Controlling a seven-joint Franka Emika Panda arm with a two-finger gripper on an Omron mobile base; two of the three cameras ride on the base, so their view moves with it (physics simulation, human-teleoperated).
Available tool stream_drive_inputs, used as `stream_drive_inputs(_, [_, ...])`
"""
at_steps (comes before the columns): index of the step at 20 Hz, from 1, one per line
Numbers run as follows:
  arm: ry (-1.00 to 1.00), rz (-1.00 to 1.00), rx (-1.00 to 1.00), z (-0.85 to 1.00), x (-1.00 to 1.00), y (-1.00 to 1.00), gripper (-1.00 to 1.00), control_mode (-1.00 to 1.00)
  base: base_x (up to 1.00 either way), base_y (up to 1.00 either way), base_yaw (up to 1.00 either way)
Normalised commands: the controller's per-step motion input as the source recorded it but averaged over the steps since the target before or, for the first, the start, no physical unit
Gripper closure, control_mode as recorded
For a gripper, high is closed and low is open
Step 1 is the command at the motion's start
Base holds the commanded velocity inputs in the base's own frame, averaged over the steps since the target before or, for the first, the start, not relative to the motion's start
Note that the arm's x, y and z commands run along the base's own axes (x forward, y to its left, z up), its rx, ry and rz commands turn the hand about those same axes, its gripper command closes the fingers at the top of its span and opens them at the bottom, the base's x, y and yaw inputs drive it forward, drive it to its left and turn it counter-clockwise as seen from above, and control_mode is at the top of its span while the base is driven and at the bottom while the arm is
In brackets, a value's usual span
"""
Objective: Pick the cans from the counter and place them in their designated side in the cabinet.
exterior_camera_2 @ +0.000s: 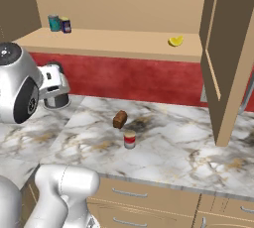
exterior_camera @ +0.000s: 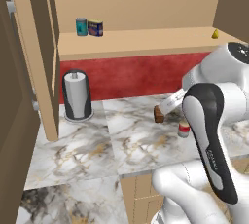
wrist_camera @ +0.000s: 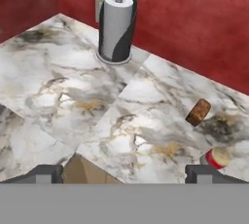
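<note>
The red can [exterior_camera_2: 129, 139] with a white band, no lettering readable, stood upright on the counter [exterior_camera_2: 198, 147] near a brown block [exterior_camera_2: 119, 119]. The blue can [exterior_camera: 95, 28], yellow-labelled, sat on the cabinet [exterior_camera: 146, 40] shelf just beside a teal can [exterior_camera: 81, 26]. The gripper [wrist_camera: 124, 173] hovered open, holding nothing.

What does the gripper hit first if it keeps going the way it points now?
Probably bare marble counter, short of the paper towel holder; the open gripper aims down at it. Depth is uncertain.
</note>
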Motion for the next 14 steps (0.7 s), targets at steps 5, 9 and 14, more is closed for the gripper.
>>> stream_drive_inputs(5, [0.01, -0.32, 0.00, -0.28, 0.19, -0.23, -1.00, -1.00, 0.00, 0.00, 0.00])
stream_drive_inputs(9, [0.08, -0.35, 0.00, -0.11, 0.28, -0.47, -1.00, -1.00, 0.00, 0.00, 0.00])
stream_drive_inputs(14, [0.17, -0.28, 0.00, -0.15, 0.32, -0.40, -1.00, -1.00, 0.00, 0.00, 0.00])
